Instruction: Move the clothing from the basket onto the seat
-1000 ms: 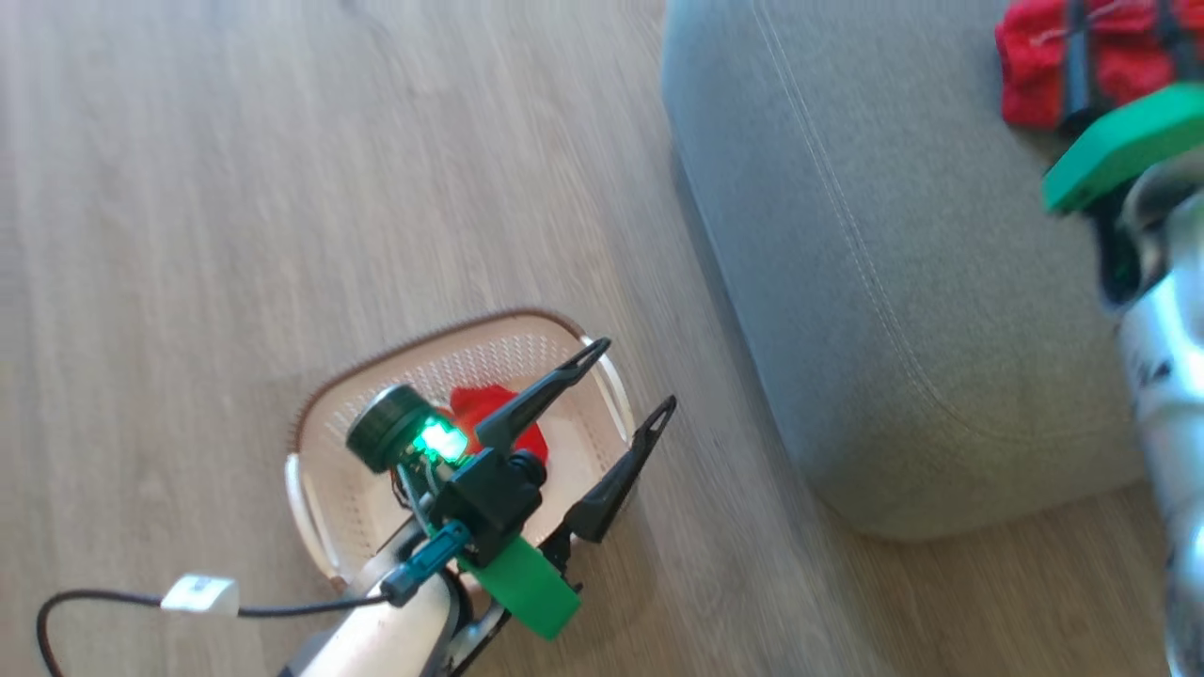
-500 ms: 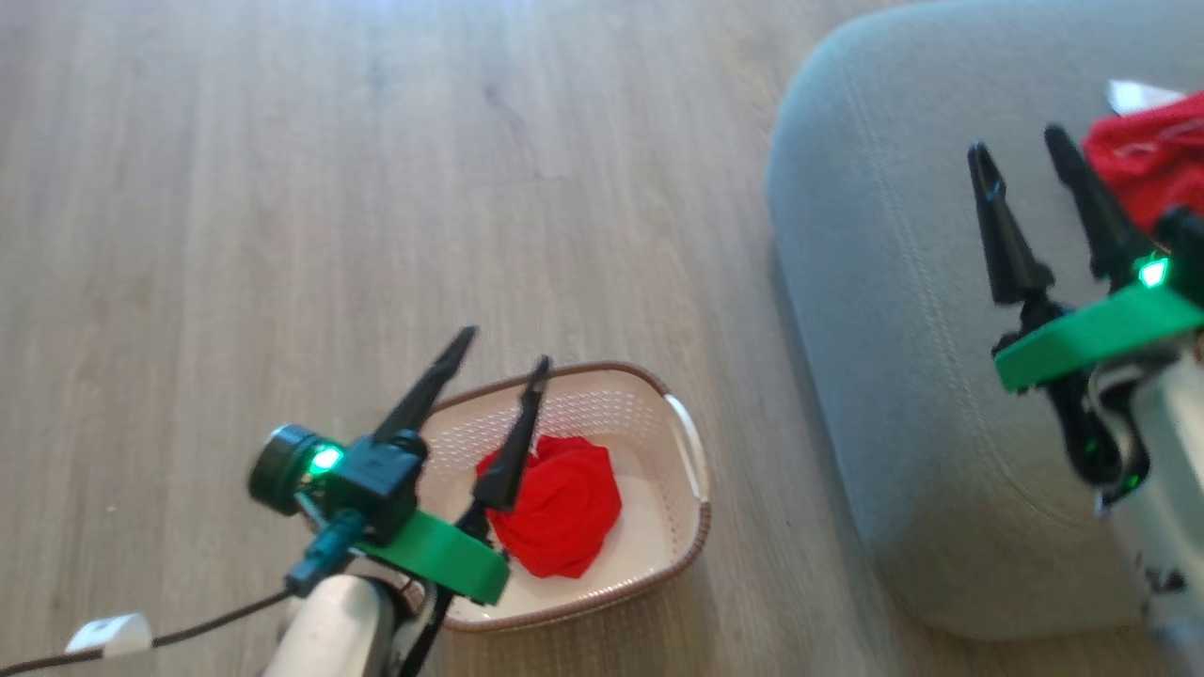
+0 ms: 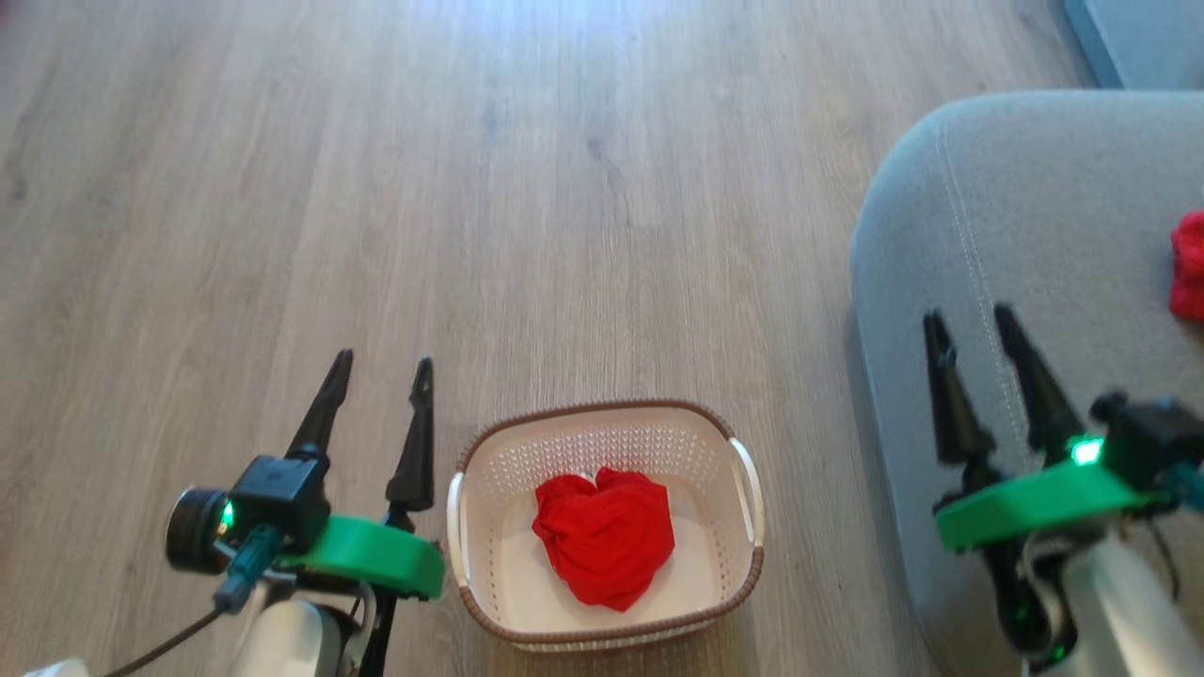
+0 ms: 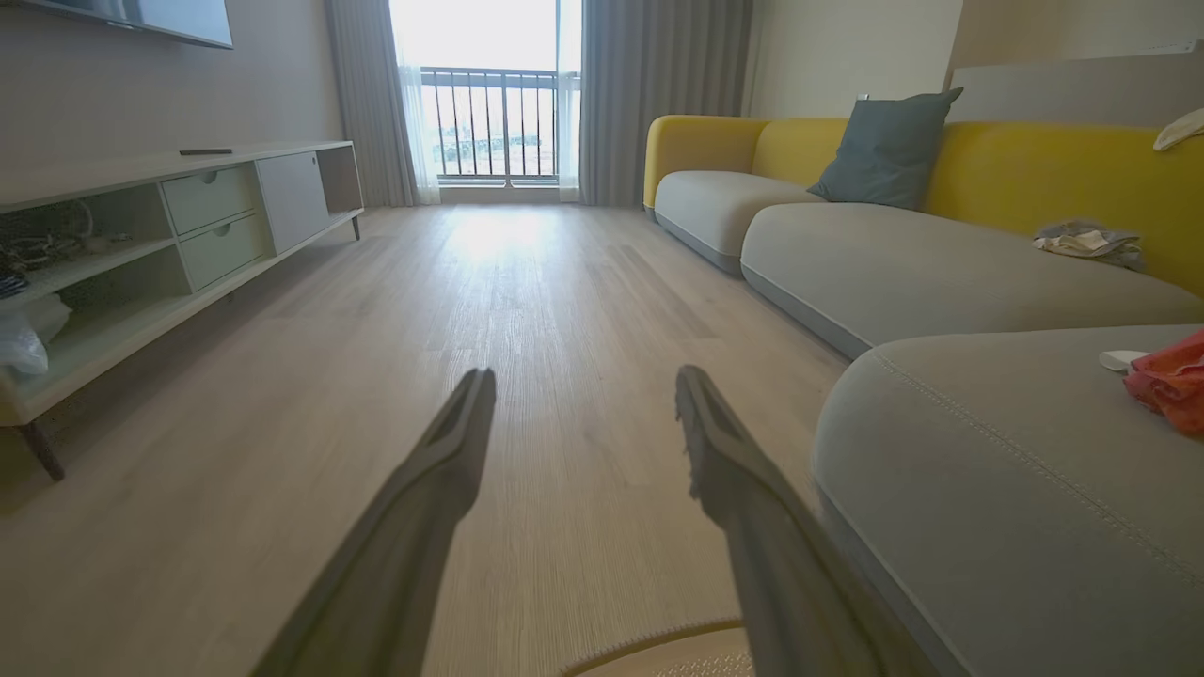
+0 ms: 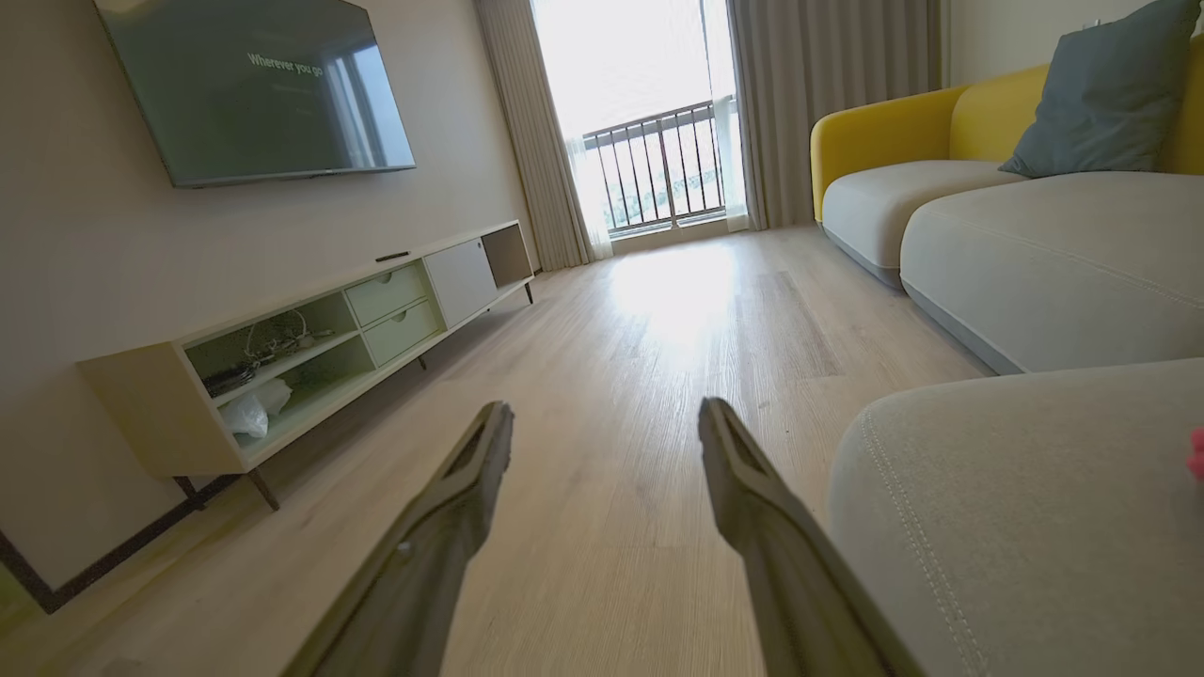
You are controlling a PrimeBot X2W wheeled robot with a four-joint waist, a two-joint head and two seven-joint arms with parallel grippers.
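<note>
The cream basket (image 3: 748, 489) stands on the wood floor at the bottom middle of the head view, with one crumpled red piece of clothing (image 3: 607, 536) lying inside. A second red piece of clothing (image 3: 1187, 268) rests on the grey-green seat (image 3: 1035, 216) at the right edge; the left wrist view shows that clothing (image 4: 1171, 381) on the seat (image 4: 997, 480) too. My left gripper (image 3: 381, 362) hangs open and empty just left of the basket. My right gripper (image 3: 971, 320) is open and empty above the seat's front edge.
A long yellow-backed sofa (image 4: 903, 254) with a blue-grey cushion (image 4: 889, 146) runs along the right. A low TV cabinet (image 5: 310, 338) lines the left wall under a wall screen (image 5: 254, 89). Wood floor (image 3: 470, 188) stretches ahead toward a balcony window (image 4: 494, 122).
The head camera has swung, so the basket now sits centred. My left gripper has come out from over the basket to its left side. My right gripper has drawn back from the red clothing on the seat.
</note>
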